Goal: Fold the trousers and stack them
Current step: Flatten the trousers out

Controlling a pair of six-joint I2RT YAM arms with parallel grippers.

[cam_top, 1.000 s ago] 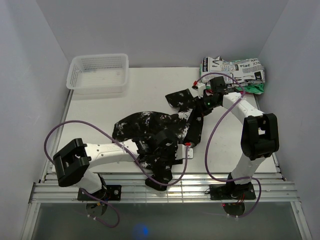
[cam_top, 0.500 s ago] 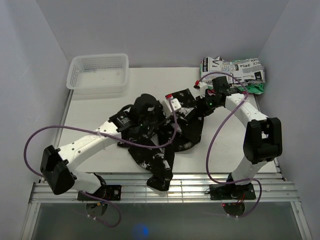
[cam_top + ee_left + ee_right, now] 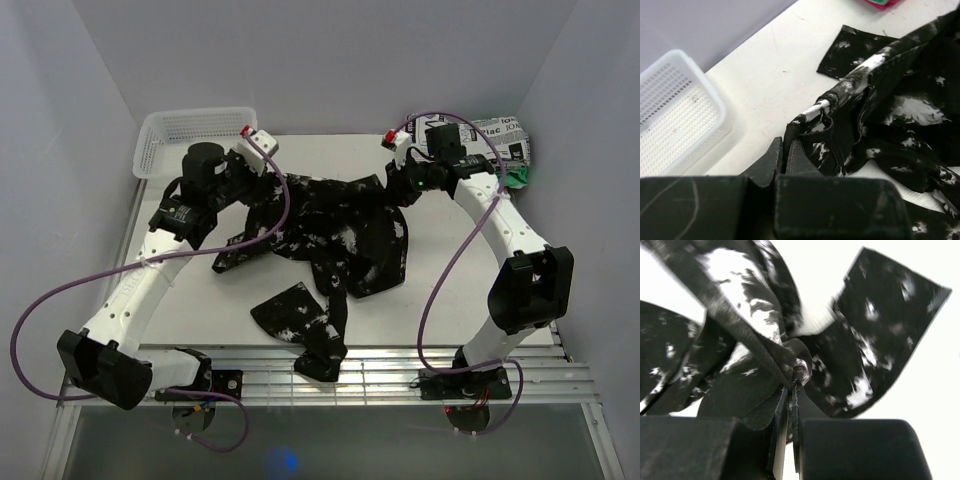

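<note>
At the near edge of the table (image 3: 200, 300), one leg end of the trousers (image 3: 340, 240) is seen drooping over the rim onto the rails (image 3: 400, 365). A second flap is laid flat just behind it. Farther in, the rest of the garment is strung as a crumpled band across the far half of the table and held up at both ends.

The left end is pinched by the left gripper (image 3: 258, 185). In the left wrist view its jaws are clamped tight on a seamed edge marked with a white streak. The right end is taken by the right gripper (image 3: 402, 190), whose jaws are closed on a bunched knot of cloth in the right wrist view.

Beyond these, a white basket (image 3: 165, 125) is set at the far left corner. A folded newspaper-print garment (image 3: 495, 135) is stacked over a green cloth (image 3: 515, 180) at the far right.

The fabric is judged soft, light and limp, with no stiffness to keep any shape, so sagging between the two grips is to be expected. Some drag is likely from the leg hung over the edge. A thin single layer could be slipped from such narrow jaws, so thicker seams, hems or waistband corners are judged the best holds. The bunched right-hand hold may be keeping layers twisted together.
</note>
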